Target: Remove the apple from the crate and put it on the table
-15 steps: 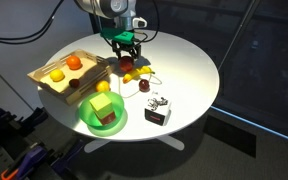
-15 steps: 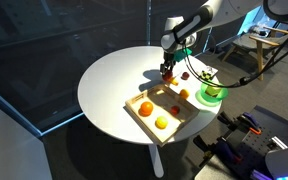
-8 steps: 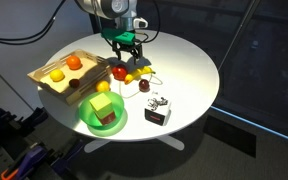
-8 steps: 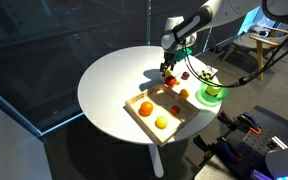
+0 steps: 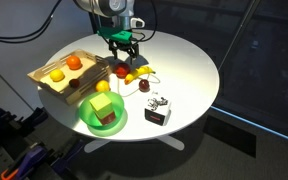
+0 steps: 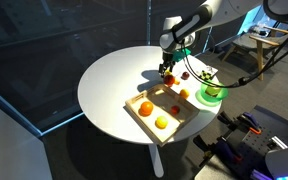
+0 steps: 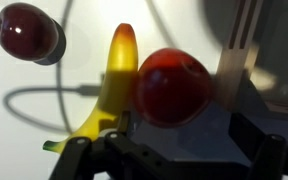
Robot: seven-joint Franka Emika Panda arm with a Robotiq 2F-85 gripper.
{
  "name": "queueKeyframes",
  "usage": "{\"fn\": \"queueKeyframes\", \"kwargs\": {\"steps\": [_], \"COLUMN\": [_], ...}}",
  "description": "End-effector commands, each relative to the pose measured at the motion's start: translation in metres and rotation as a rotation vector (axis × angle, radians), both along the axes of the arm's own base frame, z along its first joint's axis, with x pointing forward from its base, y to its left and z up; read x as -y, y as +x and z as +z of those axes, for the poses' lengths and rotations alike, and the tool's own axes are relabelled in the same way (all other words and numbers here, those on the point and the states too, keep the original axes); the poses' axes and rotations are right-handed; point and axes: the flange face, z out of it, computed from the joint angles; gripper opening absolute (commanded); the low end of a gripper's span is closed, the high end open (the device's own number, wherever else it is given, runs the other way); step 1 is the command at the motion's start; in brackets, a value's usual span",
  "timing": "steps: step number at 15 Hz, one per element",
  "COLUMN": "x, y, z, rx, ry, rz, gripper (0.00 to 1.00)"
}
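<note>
In an exterior view, shows the gripper [image 5: 124, 57] low over the table [image 5: 184, 60], fingers spread, holding nothing. Places the apple [image 5: 121, 71] just beneath them on the white top, outside the crate [image 5: 46, 85] and near its corner, with a banana [image 5: 136, 76] alongside. In an exterior view, sets the apple [image 6: 170, 80] on the table [image 6: 109, 85] between gripper [image 6: 168, 64] and crate [image 6: 142, 124]. In the wrist view, frames the apple [image 7: 172, 85] between wide-apart fingers [image 7: 77, 155], touching neither, with the banana [image 7: 112, 85] just beside it and a crate slat [image 7: 242, 45] behind.
</note>
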Motion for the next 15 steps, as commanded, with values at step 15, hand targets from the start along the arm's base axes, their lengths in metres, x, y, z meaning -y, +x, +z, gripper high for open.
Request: {"fn": "queueKeyframes", "kwargs": {"steps": [15], "x": [-0.064], "y": [-0.05], "z": [0.062], "rx": [-0.033], "ry": [0.017], "rz": [0.032], "gripper": [1.0]}}
